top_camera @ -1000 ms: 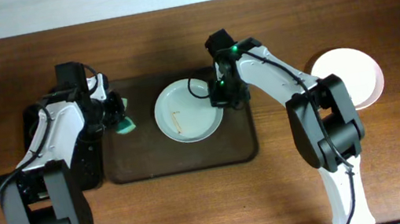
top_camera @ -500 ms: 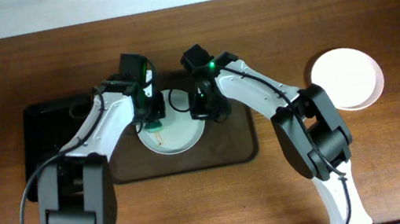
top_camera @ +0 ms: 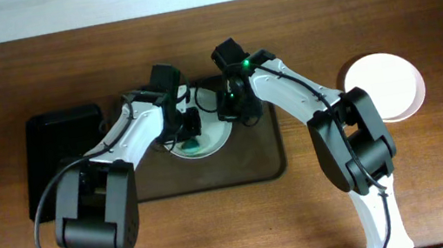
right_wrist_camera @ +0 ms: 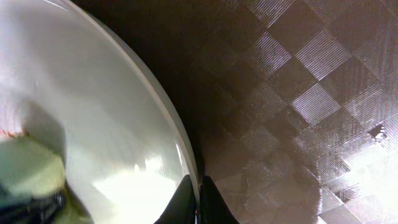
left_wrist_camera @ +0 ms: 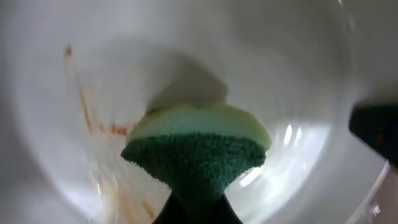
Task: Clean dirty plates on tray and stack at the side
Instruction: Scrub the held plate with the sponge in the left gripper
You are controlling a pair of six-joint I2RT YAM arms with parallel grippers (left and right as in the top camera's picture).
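On the brown tray (top_camera: pixel 266 157) lies a glossy plate (left_wrist_camera: pixel 280 74) marked with brown smears (left_wrist_camera: pixel 87 118). A soft green sponge (left_wrist_camera: pixel 198 158) is clamped in the left gripper (top_camera: pixel 190 131) and pressed into the plate's hollow. The plate's thin rim is pinched by the right gripper (top_camera: pixel 237 111), jaws nearly together. The plate is judged stiff, slippery and breakable, and best held at that rim. Stacked plates (top_camera: pixel 387 86) rest far right.
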